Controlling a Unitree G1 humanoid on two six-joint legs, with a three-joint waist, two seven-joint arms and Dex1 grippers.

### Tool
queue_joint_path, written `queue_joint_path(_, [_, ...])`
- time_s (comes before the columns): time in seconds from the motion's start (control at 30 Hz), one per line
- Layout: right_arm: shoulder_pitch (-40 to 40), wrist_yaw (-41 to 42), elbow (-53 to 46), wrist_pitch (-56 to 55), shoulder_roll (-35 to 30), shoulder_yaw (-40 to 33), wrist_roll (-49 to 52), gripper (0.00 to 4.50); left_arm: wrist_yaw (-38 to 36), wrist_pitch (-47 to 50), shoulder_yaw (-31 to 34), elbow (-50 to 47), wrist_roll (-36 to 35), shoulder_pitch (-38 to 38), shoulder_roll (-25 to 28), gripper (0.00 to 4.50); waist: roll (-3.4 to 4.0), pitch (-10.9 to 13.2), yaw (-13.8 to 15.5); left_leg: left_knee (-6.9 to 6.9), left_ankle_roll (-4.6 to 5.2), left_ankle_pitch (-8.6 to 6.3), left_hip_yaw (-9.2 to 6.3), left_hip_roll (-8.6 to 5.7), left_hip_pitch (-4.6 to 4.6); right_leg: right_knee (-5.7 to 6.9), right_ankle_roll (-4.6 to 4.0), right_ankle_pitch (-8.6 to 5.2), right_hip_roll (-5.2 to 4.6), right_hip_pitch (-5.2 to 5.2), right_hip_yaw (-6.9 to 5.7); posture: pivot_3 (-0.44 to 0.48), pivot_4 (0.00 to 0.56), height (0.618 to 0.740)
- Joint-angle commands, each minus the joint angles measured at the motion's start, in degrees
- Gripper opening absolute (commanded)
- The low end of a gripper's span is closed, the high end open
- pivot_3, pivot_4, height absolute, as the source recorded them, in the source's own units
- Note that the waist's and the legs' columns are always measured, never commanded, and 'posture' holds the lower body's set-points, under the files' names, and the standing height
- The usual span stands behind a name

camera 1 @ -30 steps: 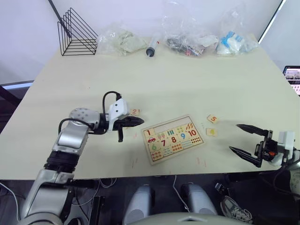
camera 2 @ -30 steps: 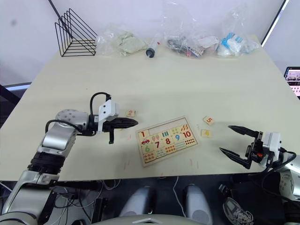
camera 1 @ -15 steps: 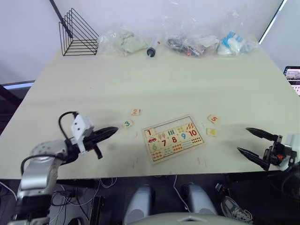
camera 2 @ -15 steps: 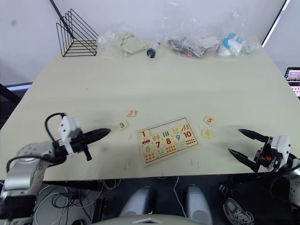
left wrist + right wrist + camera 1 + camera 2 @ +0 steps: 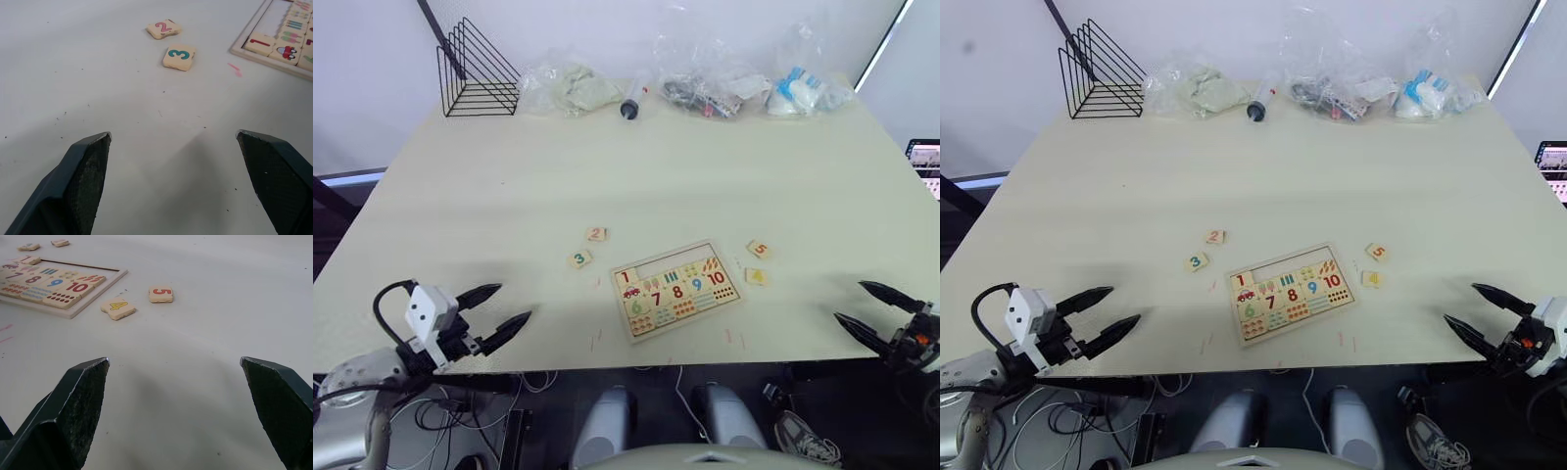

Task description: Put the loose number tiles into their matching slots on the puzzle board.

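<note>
The puzzle board [image 5: 676, 289] lies slightly askew near the counter's [image 5: 656, 166] front edge, about midway along it, with the 1 tile [image 5: 626, 277] seated at the left end of its row of slots [image 5: 671, 266] and the rest of that row bare. Four loose number tiles flank the board: the 2 tile [image 5: 596, 234] and 3 tile [image 5: 579, 258] just off its left end, toward the counter's middle, and the 5 tile [image 5: 759, 249] and 4 tile [image 5: 756, 276] just off its right end. All four lie face up and apart from one another, so each can be picked singly. The split suggests each arm is meant to serve its own side.

The left gripper [image 5: 492, 310] hangs over the front left corner of the counter, fingers spread wide and holding nothing; its wrist view looks straight toward the 3 and 2. The right gripper [image 5: 875, 311] hovers at the front right corner, fingers likewise wide apart and empty, facing the 4 and 5.

Along the far edge sit a black wire rack [image 5: 474, 70], several clear plastic bags [image 5: 705, 78] of oddments and a syringe [image 5: 630, 98], well apart from the puzzle.
</note>
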Motion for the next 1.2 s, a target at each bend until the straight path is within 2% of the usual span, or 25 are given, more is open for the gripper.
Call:
queue_joint_path(0.03, [-0.3, 0.2, 0.1, -0.6, -1.2, -2.2, 0.9, 4.50, -1.0, -1.8, 2.4, 0.6, -1.6, 0.8, 0.3, 4.47, 0.00, 0.0, 0.0, 0.00, 0.00, 0.00, 0.00, 0.00, 0.00, 0.00, 0.00, 0.00, 0.00, 0.00, 0.00, 0.000, 0.150, 0.740])
queue_joint_path(0.73, [-1.8, 0.4, -0.9, -0.3, -0.5, -0.1, 0.3, 4.50, 0.0, -1.5, 0.0, 0.3, -1.1, -1.4, 0.3, 4.47, -0.01, 0.0, 0.0, 0.00, 0.00, 0.00, 0.00, 0.00, -0.01, 0.00, 0.01, 0.00, 0.02, 0.00, 0.00, 0.000, 0.150, 0.740])
queue_joint_path(1.2, [-1.8, 3.5, 0.1, -1.3, -0.1, 0.2, 0.7, 4.50, -0.2, -1.5, -0.6, 1.3, -0.3, -3.2, 1.1, 4.47, -0.01, 0.0, 0.0, 0.00, 0.00, 0.00, 0.00, 0.00, -0.01, 0.00, 0.01, 0.00, 0.02, 0.00, 0.00, 0.000, 0.150, 0.740])
